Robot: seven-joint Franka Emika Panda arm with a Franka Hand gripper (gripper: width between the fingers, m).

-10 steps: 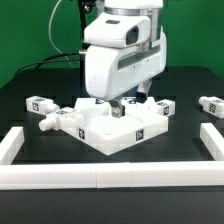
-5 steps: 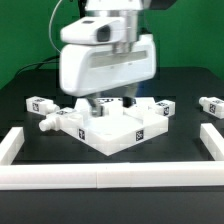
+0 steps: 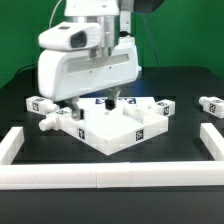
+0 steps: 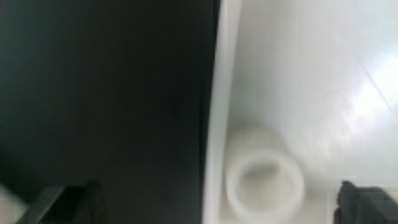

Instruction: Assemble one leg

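Note:
The white square tabletop (image 3: 118,128) lies in the middle of the black table, tags on its sides. Small white tagged legs lie around it: two at the exterior view's left (image 3: 38,103) (image 3: 48,125), one at the tabletop's right corner (image 3: 162,108) and one at the far right (image 3: 211,104). My gripper (image 3: 76,102) hangs over the tabletop's left part, its fingers mostly hidden behind the hand. In the wrist view the gripper (image 4: 217,200) is open and empty, its dark fingertips (image 4: 71,202) wide apart over the tabletop's edge (image 4: 302,90) and a round hole (image 4: 267,185).
A low white wall runs along the table's front (image 3: 100,178), with short arms at the exterior view's left (image 3: 10,146) and right (image 3: 212,140). Cables hang behind the arm.
My gripper has moved toward the exterior view's left, from over the tabletop's middle to over its left part. The parts have not moved.

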